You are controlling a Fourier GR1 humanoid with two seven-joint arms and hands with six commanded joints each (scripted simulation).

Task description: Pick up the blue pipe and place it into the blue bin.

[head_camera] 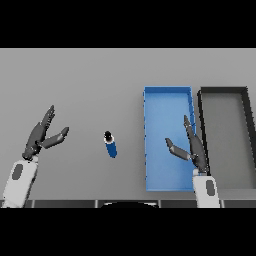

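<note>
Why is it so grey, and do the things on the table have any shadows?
In the head view, the light is flat and even: no glare on the grey table, no clear shadow beside the blue pipe, and the blue bin shows only slightly darker walls.

Bench-top manipulation test setting, of a laboratory or sorting-station kind. A plain, uniformly grey surface (100,90) fills the view and bears no household or office furnishings. Two shallow rectangular containers stand side by side at the right: a blue bin (148,140) and, just beside it on the far right, a dark grey bin (248,140). A small blue pipe (111,147) lies near the centre.
</note>
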